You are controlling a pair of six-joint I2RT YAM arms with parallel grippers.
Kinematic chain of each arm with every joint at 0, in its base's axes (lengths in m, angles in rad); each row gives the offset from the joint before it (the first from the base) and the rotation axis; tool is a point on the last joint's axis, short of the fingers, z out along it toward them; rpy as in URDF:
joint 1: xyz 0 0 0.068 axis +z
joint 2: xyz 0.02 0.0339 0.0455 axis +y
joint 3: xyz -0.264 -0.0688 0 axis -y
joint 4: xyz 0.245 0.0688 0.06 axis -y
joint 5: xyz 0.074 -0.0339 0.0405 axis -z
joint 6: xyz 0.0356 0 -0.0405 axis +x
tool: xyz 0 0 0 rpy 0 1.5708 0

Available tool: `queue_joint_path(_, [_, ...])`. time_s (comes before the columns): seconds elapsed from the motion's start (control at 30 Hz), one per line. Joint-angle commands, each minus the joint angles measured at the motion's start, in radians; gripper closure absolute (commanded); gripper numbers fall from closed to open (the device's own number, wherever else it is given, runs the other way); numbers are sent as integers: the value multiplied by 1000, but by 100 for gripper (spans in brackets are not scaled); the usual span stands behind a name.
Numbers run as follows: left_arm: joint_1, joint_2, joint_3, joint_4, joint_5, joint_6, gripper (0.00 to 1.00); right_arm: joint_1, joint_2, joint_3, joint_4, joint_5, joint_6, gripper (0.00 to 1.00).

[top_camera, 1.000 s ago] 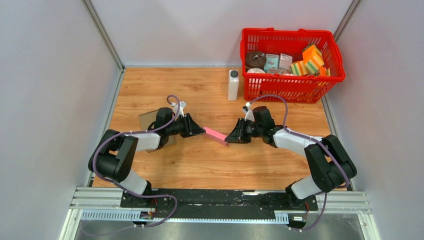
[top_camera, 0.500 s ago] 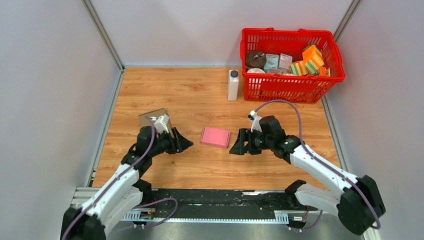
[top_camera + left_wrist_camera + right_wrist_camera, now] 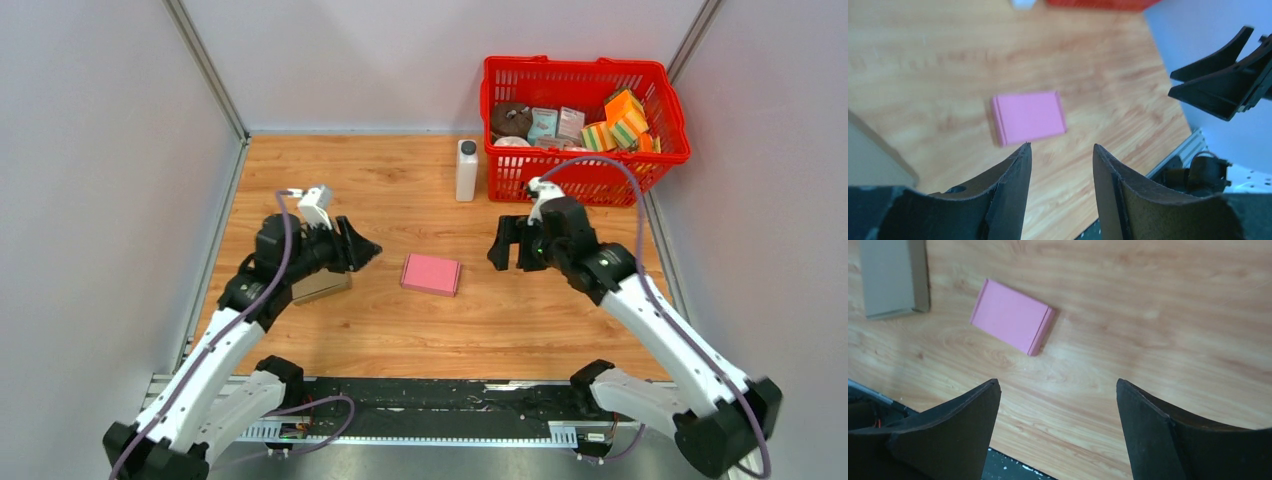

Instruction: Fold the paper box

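The pink paper box (image 3: pixel 431 274) lies flat and closed on the wooden table between the two arms; it also shows as a pink box (image 3: pixel 1028 117) in the left wrist view and as a pink box (image 3: pixel 1012 316) in the right wrist view. My left gripper (image 3: pixel 368 250) hovers to its left, raised, open, with nothing between its fingers (image 3: pixel 1015 170). My right gripper (image 3: pixel 508 246) hangs to its right, raised, wide open and empty, its fingers (image 3: pixel 1143 405) framing bare wood. Neither gripper touches the box.
A brown cardboard box (image 3: pixel 320 287) lies under the left arm, seen as a grey-brown box (image 3: pixel 893 277) in the right wrist view. A white bottle (image 3: pixel 467 170) stands beside the red basket (image 3: pixel 585 165) of goods at the back right. Walls close in left and right.
Both grippers let go of the pink box, which dropped flat on the table. Both arms then lifted and drew back from it, the left leftward, the right rightward, jaws opened.
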Motion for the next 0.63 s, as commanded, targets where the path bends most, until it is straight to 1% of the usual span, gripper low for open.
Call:
queue_joint_path(0.0, [-3,-108,198,-41,-59,112,44,-2,-210,118,-97,205,-125,7])
queue_joint_path(0.03, [-3,-128,223,-56,-68,125,43,-2,-275,149,-89,263,-129,5])
queue_joint_path(0.07, [-3,-172,272,-59,-88,148,43,-2,-308,169,-94,288,-144,1])
queue_joint_path(0.1, [-3,-198,298,-65,-97,164,42,-2,-367,195,-91,315,-151,0])
queue_joint_path(0.13, [-3,-223,357,-73,-106,179,39,-2,-395,224,-100,341,-162,0])
queue_joint_path(0.2, [-3,-280,424,-85,-134,236,38,-2,-461,317,-102,340,-199,0])
queue_joint_path(0.23, [-3,-292,489,-103,-142,256,36,-2,-477,345,-108,355,-201,0])
queue_joint_path(0.27, [-3,-303,522,-119,-151,288,36,-2,-491,402,-109,360,-201,0])
queue_joint_path(0.33, [-3,-294,610,-177,-169,311,36,-2,-518,443,-106,363,-204,0])
queue_joint_path(0.4, [-3,-279,643,-212,-169,330,36,-2,-541,459,-89,363,-210,0])
queue_joint_path(0.47, [-3,-278,651,-217,-180,331,36,-2,-555,451,-95,276,-279,0])
queue_joint_path(0.5, [-3,-280,646,-216,-183,330,36,-3,-573,433,-83,267,-302,0])
queue_joint_path(0.53, [-3,-280,645,-214,-186,327,36,-2,-574,436,-92,317,-319,0])
queue_joint_path(0.6, [-3,-274,642,-214,-180,327,36,-2,-569,456,-106,312,-325,0])
